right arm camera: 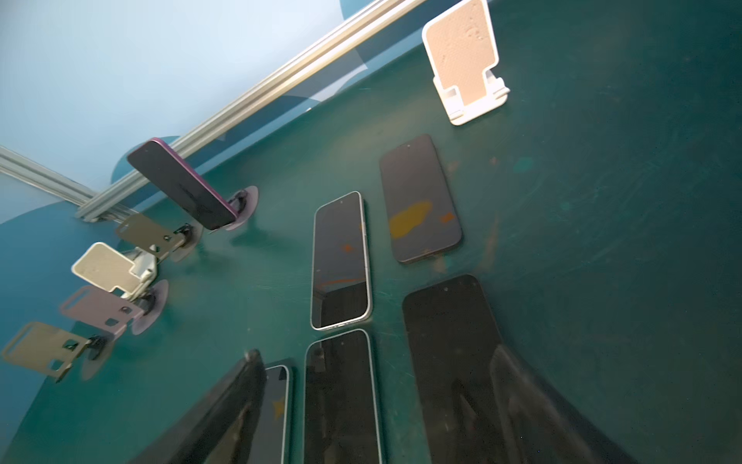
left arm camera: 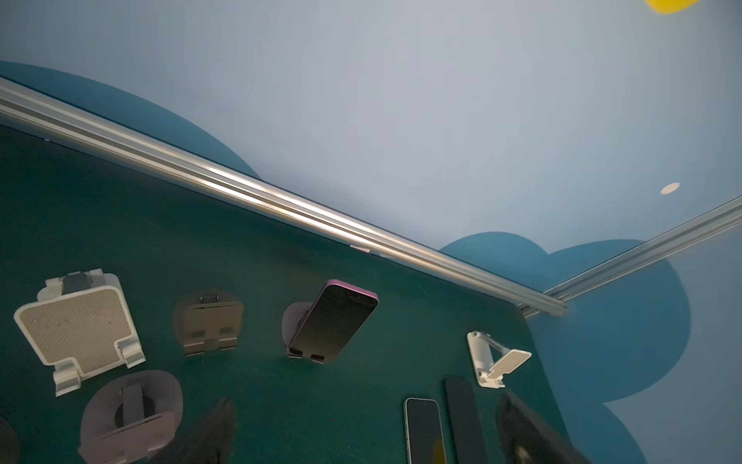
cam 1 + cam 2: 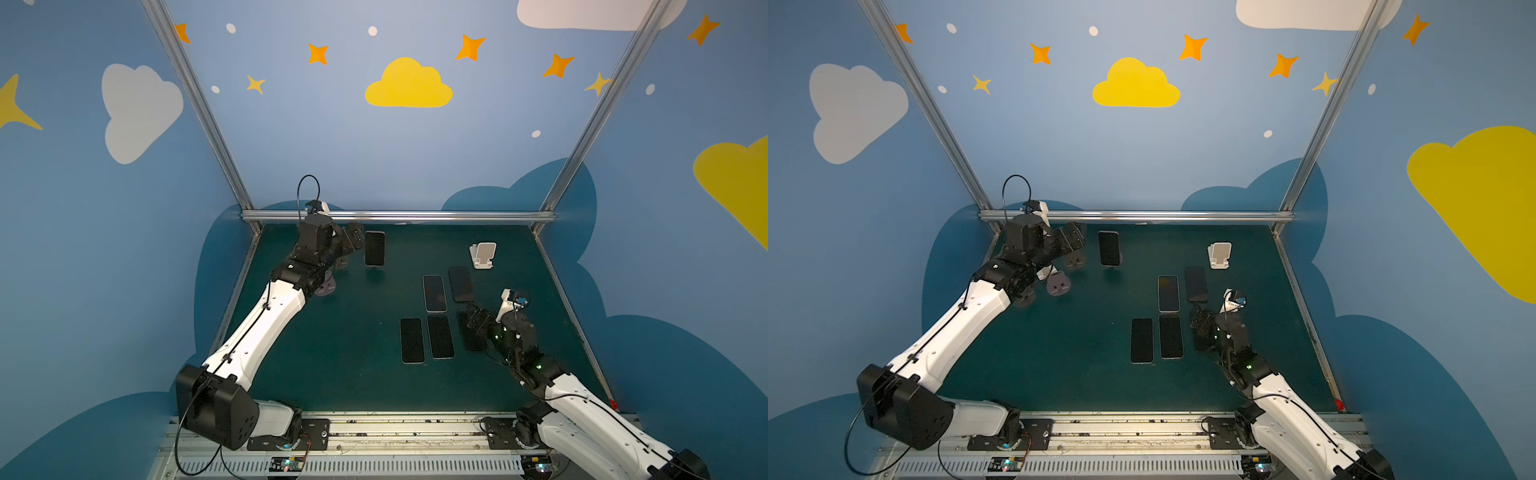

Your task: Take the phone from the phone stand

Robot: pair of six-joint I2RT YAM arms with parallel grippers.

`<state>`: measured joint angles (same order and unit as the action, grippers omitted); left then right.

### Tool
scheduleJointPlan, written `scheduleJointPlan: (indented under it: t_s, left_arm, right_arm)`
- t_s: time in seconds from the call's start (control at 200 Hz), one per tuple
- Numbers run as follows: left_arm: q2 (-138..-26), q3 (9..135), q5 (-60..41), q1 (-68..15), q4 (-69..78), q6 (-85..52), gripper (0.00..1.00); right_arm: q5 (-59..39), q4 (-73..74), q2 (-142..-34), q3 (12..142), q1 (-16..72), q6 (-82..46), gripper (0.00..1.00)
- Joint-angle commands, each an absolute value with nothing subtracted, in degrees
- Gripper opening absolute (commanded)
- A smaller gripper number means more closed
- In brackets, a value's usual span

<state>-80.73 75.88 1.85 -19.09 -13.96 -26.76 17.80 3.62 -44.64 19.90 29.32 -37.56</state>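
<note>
L claw (image 3: 356, 242) spread wide, just beside the phone (image 3: 374, 248), gripping nothing.
Phone leans upright on its purple phone stand (image 2: 292, 321), upper left-of-centre in both top views, near the back rail (image 3: 415, 216). Risks as I judge them: I'm coming in side-on, so one side of the claw may clip the phone's edge & tip it over. Slick glass could slide out of a shallow pinch. Stand looks light, so its lip may catch & ride up w/ the phone. Empty stands (image 2: 208, 321) sit close under my wrist, easy to sweep. Further out, centre-right, flat phones (image 3: 434, 293) crowd the tabletop (image 3: 332, 374), so little set-down room. R claw (image 3: 473, 322), also spread & empty, hangs over one at lower right; reaching there risks a clash.
</note>
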Motion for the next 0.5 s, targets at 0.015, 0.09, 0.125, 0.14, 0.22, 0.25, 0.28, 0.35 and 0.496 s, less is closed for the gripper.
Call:
scheduleJointPlan:
  t_s: [0.015,0.09,0.125,0.14,0.22,0.25,0.28,0.35,0.496]
  left_arm:
    - [-85.5,80.3,4.3,-20.0,-19.1,-24.8,1.0]
    - [-89.4,84.0,5.4,-20.7,-22.0,-23.7,1.0]
    - [-91.2,85.9,6.1,-21.1,-23.4,-23.0,1.0]
    - [-91.9,86.6,6.4,-21.3,-23.9,-22.6,1.0]
    - [-96.0,90.4,9.3,-22.6,-26.1,-20.6,1.0]
    - [-97.6,91.7,10.4,-23.0,-26.8,-20.0,1.0]
    - [-99.2,93.1,11.1,-23.3,-27.2,-19.4,1.0]
    - [-102.8,95.9,13.0,-24.0,-28.2,-18.5,1.0]
    - [-110.7,101.8,16.6,-24.9,-29.5,-17.0,1.0]
  right_arm:
    - [19.8,2.7,-44.5,19.4,29.1,-38.7,0.88]
    - [19.6,2.9,-44.5,19.4,29.1,-38.8,0.88]
    - [19.6,2.9,-44.6,19.6,29.1,-38.9,0.88]
    - [19.6,2.8,-44.6,19.6,29.1,-39.0,0.88]
    - [20.2,2.3,-45.4,19.8,29.1,-39.5,0.88]
    - [20.5,2.4,-45.8,19.8,29.1,-39.5,0.89]
    - [20.6,2.5,-46.1,19.9,29.0,-39.5,0.88]
    - [20.4,2.3,-46.5,20.2,29.0,-39.6,0.88]
    - [20.1,2.2,-46.6,20.3,29.0,-39.6,0.89]
